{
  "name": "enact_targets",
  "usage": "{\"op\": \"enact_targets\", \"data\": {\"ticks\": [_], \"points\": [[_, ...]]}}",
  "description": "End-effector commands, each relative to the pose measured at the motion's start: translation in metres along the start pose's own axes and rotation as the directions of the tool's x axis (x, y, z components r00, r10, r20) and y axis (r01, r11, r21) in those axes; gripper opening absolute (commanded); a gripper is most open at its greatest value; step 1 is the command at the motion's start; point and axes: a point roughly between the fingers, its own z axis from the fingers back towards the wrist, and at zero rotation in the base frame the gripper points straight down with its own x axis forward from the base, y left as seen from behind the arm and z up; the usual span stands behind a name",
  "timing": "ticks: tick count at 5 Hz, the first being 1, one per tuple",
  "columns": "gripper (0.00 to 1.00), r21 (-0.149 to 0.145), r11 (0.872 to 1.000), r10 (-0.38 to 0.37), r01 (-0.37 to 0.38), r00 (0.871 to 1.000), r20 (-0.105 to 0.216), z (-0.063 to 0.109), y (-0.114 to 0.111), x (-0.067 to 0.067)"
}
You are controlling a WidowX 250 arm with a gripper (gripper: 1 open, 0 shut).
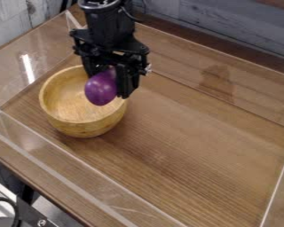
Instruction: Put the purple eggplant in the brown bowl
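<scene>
Above the brown bowl (79, 105), black gripper (106, 82) pointing straight down, fingers pinching the purple eggplant (100, 89) between them. Eggplant hanging clear of the wood, over the bowl's hollow toward its right-hand rim, not resting on anything. Bowl itself sitting toward the left of the wooden table (192, 151), on a clear sheet with raised edges, grey plank wall (240, 22) behind.

Legible text: none.
Labels or brands: none readable on any surface.
Numbers or signs: none readable.
</scene>
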Motion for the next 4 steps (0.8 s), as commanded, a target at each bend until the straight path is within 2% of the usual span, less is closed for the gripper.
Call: {"op": "enact_targets", "data": {"ticks": [1, 4], "points": [[0.0, 0.011, 1.0, -0.007, 0.006, 0.999, 0.052, 0.011, 0.005, 0.001], [0.0, 0.012, 1.0, 0.003, -0.004, 0.999, 0.051, 0.002, 0.018, -0.003]]}}
